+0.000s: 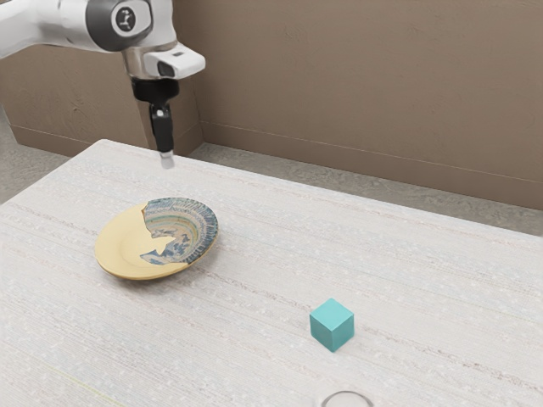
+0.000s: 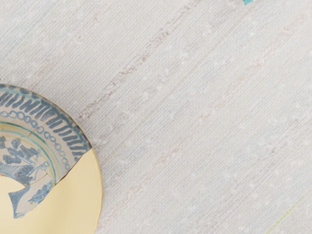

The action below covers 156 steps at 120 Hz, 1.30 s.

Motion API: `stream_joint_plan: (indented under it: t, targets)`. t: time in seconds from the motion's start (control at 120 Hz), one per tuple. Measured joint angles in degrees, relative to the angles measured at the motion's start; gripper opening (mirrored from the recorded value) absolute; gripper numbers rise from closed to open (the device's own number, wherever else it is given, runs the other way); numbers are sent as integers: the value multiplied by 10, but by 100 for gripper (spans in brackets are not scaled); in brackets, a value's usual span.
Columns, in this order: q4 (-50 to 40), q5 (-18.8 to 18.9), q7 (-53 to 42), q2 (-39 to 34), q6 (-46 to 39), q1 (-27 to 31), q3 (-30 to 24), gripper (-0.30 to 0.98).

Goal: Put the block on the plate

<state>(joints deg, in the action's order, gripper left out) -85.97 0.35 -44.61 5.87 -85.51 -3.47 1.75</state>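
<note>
in the exterior view, the gripper [image 1: 167, 159] is seen at upper left; whether it is clenched or released cannot be told. the teal block [image 1: 332, 325] is set on the table [image 1: 254, 254] at lower right, well apart from the plate [image 1: 119, 244] at left.

A plain room (what kind, unclear) with brown walls [image 1: 356, 85], baseboard [image 1: 339, 157], grey floor [image 1: 254, 170], whitish table [image 1: 254, 229]

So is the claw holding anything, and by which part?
Nothing is held: the claw is empty in the air, and the block sits on the table, apart from it.
</note>
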Motion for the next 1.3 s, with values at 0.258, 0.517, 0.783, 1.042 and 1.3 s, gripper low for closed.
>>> stream_joint_plan:
  t: [0.258, 0.517, 0.783, 1.042, 1.3]
  targets:
    - [-15, 0, -24, 9, -44, -30, -7, 69]
    - [-8, -15, 17, 83, -95, -98, -6, 69]
    - [4, -38, 99, 150, -145, -151, -4, 69]
    - [29, -64, 172, 200, -183, -179, -5, 69]
    - [29, -98, 236, 239, -232, -197, -5, 69]
